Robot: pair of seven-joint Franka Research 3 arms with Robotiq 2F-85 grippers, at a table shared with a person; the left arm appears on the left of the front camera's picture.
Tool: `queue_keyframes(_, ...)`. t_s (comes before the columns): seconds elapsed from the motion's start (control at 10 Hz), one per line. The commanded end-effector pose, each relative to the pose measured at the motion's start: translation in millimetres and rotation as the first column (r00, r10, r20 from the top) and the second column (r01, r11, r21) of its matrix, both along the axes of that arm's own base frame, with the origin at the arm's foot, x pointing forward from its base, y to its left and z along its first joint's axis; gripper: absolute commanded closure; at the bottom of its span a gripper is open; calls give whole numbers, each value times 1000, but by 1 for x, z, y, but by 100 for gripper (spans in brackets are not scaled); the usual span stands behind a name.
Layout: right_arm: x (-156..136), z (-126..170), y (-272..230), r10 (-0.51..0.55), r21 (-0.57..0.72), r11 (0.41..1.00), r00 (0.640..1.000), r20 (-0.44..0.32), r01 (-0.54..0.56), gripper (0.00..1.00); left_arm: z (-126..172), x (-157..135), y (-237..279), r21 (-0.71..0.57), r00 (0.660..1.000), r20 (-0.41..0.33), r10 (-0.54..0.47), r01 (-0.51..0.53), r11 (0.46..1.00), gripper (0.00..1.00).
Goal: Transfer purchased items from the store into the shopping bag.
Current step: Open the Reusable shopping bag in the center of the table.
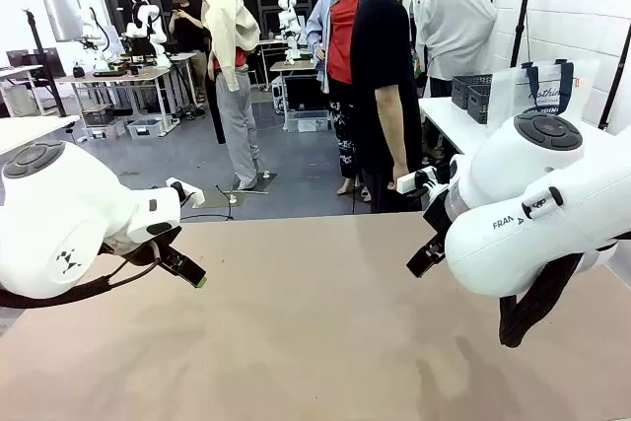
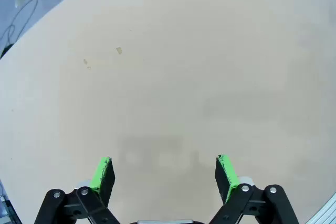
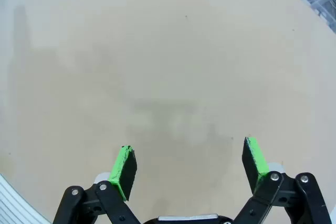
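Pale beige and bare, the smooth desk (image 1: 315, 342) runs under both arms, and I have nothing on it to reach for. My left hand (image 2: 165, 174) hangs low over the desk's left side with its green-padded fingers spread wide and nothing between them. My right hand (image 3: 189, 166) hovers over the other side, just as wide apart and just as empty. The things I need sit off to the far right, on a separate white desk (image 1: 446, 117) beyond my right arm. A tall translucent plastic shopping bag (image 1: 540, 96) with navy handles and dark print stands upright there. Just beside it, on its left in the front view, is a dark grey openwork plastic basket (image 1: 471, 91). From here I cannot tell what the basket holds, nor which way its long side runs. A person in a black top (image 1: 383, 66) stands at the far edge of my desk, just left of that white desk in the front view, arms down. I judge the task not yet begun. Both shopping bag and basket lie ahead and to the right of my right hand, well apart from it, and farther again from the left hand, so the right arm is the nearer one. I suspect they are out of reach until someone brings them across to my desk.
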State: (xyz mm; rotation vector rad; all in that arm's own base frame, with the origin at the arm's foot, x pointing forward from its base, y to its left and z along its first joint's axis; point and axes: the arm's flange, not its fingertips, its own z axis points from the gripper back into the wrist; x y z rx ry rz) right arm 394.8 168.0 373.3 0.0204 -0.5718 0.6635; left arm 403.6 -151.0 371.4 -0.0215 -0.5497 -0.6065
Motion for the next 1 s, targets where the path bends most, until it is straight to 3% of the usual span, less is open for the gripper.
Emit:
queue_keyframes(0.0, 0, 0, 0, 0, 0, 1000, 1000, 0, 0, 0, 0, 0, 0, 0, 1000, 0, 0, 0, 1000, 0)
queue_keyframes(0.9, 0, 0, 0, 0, 0, 1000, 1000, 0, 0, 0, 0, 0, 0, 0, 1000, 0, 0, 0, 1000, 0)
